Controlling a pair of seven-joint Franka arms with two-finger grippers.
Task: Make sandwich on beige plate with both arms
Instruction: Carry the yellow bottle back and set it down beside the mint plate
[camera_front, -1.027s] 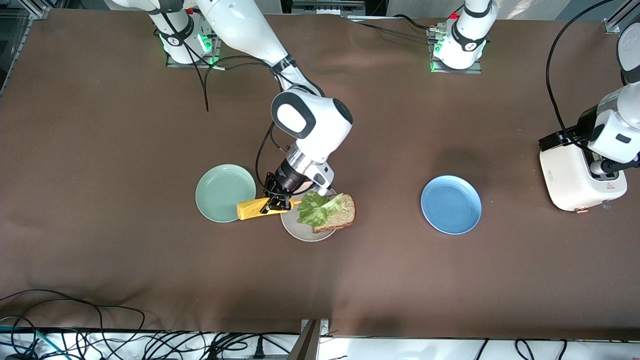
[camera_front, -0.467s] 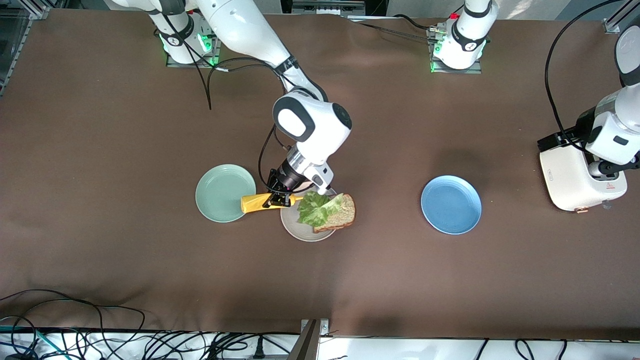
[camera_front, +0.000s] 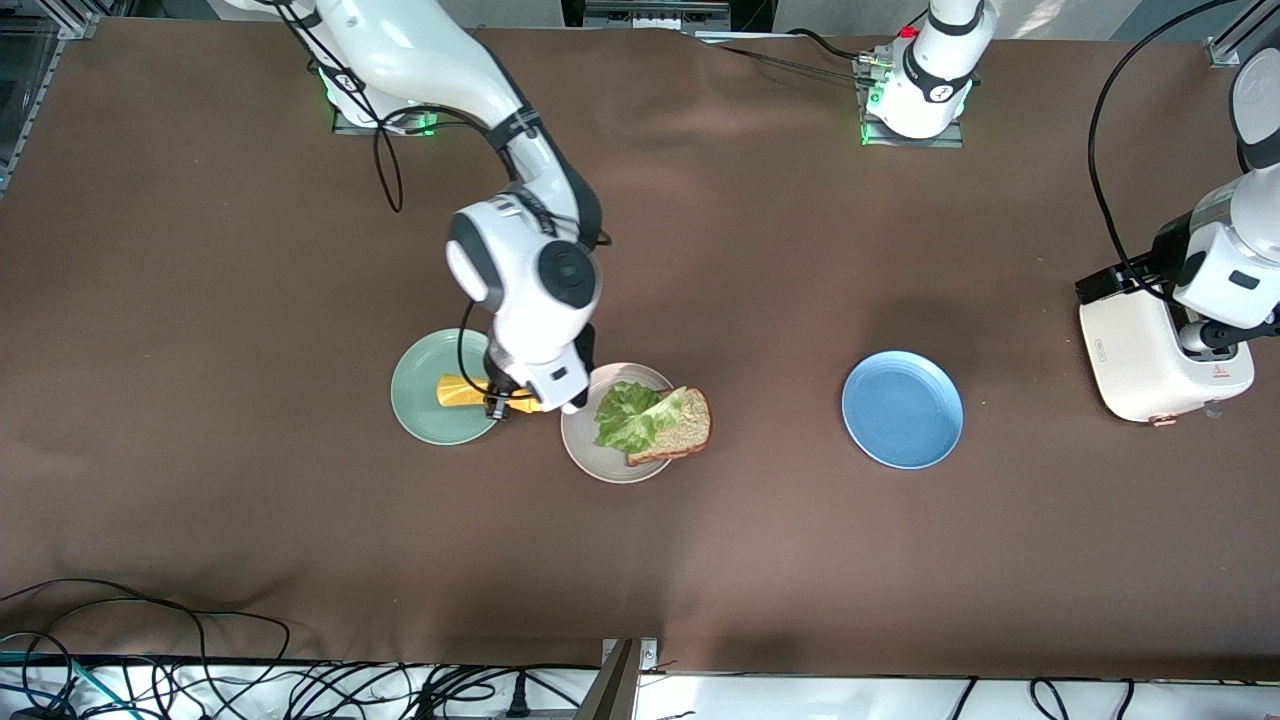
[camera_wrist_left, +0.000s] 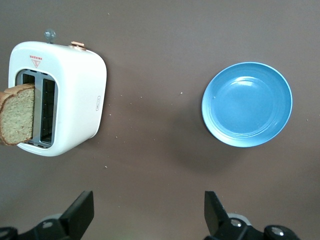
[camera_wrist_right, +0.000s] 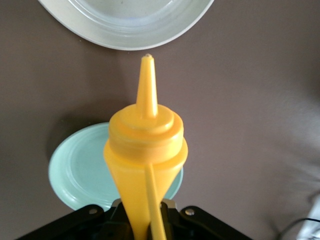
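Observation:
The beige plate (camera_front: 600, 462) holds one brown bread slice (camera_front: 682, 430) that overhangs its rim, with a green lettuce leaf (camera_front: 627, 415) lying partly on the slice. My right gripper (camera_front: 497, 402) (camera_wrist_right: 144, 222) is shut on a yellow squeeze bottle (camera_front: 462, 391) (camera_wrist_right: 146, 145). It holds the bottle on its side over the mint-green plate (camera_front: 430, 400), nozzle toward the beige plate (camera_wrist_right: 125, 27). Another bread slice (camera_wrist_left: 17, 120) stands in the white toaster (camera_wrist_left: 70, 95) (camera_front: 1150, 355). My left gripper (camera_wrist_left: 148, 220) hangs open and empty high above the table, near the toaster.
A blue plate (camera_front: 902, 408) (camera_wrist_left: 247, 104) lies empty between the beige plate and the toaster. The toaster stands at the left arm's end of the table. Cables run along the table edge nearest the front camera.
My right arm has swung the yellow bottle away from the beige plate to over the mint-green plate. The left arm has hardly moved.

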